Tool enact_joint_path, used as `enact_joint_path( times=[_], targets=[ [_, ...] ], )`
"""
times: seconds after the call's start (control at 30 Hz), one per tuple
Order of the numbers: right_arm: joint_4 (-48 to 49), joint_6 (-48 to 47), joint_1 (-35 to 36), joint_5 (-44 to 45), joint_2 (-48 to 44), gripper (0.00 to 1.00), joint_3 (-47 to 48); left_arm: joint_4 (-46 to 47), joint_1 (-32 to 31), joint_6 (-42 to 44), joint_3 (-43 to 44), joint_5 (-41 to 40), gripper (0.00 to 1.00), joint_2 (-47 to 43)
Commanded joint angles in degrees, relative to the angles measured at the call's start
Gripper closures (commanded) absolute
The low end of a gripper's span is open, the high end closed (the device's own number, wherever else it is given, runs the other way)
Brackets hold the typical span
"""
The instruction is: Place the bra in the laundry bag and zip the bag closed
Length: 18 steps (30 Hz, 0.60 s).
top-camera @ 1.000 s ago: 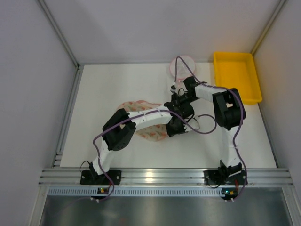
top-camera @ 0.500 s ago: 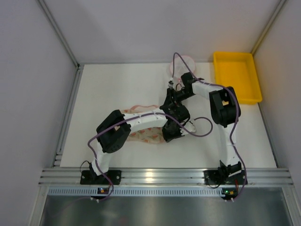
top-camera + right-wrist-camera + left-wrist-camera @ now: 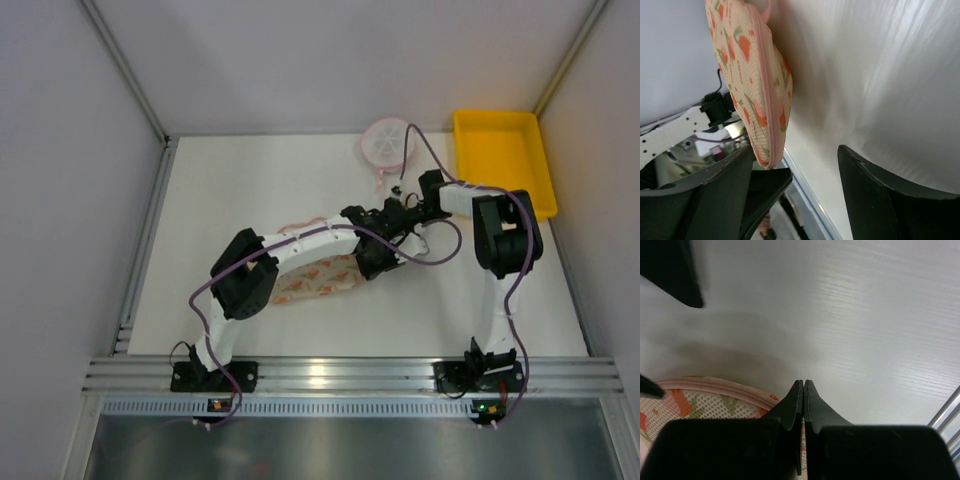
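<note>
The laundry bag lies folded shut left of centre, cream mesh with red speckles and a pink zip running along its edge. My left gripper sits at the bag's right end. In the left wrist view its fingers are pressed together over the bag's rim, and the bag's tip meets them in the right wrist view. My right gripper hangs just behind it, open, with the bag's tip and the left gripper's fingertip between its fingers. The bra shows in no view.
A round white mesh disc with a pink rim lies at the back. A yellow tray stands at the back right. Purple cables loop beside both wrists. An aluminium rail runs along the near edge.
My right gripper has opened and drawn back to the right. The left gripper has moved with the bag, which has kept much the same shape.
</note>
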Motion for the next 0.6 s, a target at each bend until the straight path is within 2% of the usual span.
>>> enact_joint_path(
  times=[0.0, 0.17, 0.27, 0.3, 0.37, 0.4, 0.43, 0.47, 0.57],
  targets=[
    [5.87, 5.50, 1.94, -6.33, -2.98, 0.32, -4.18, 2.56, -0.01, -0.14, 2.81, -1.78, 1.00, 0.33],
    [5.96, 5.69, 5.36, -8.27, -1.23, 0.38, -4.89, 4.32, -0.01, 1.17, 3.07, -3.63, 1.00, 0.59],
    [5.70, 5.87, 6.24, -8.62, -0.26, 0.52, -4.19, 4.32, -0.09, 2.05, 2.99, -3.90, 1.00, 0.68],
    [5.52, 5.87, 6.25, -8.71, -0.08, 0.62, -3.76, 4.32, -0.01, 2.32, 2.81, -4.07, 1.00, 0.77],
    [4.83, 5.52, 6.25, -8.71, 0.36, 0.76, -3.05, 4.32, -0.09, 2.67, 1.85, -4.16, 1.00, 0.33],
    [4.65, 5.43, 6.33, -8.71, 0.53, 0.89, -2.18, 4.32, -0.01, 2.84, 1.41, -4.07, 1.00, 0.24],
    [4.47, 5.43, 6.25, -8.54, 0.97, 0.97, -1.73, 4.32, -0.09, 3.02, 1.06, -3.81, 1.00, 0.07],
    [4.21, 5.34, 6.25, -8.27, 1.23, 1.00, -1.21, 4.32, -0.01, 3.02, 0.53, -2.94, 1.00, -0.45],
    [2.36, 3.77, 6.16, -7.22, 2.11, 1.00, 1.43, 4.23, -0.18, 3.28, -2.36, -1.44, 1.00, -2.21]
  ],
)
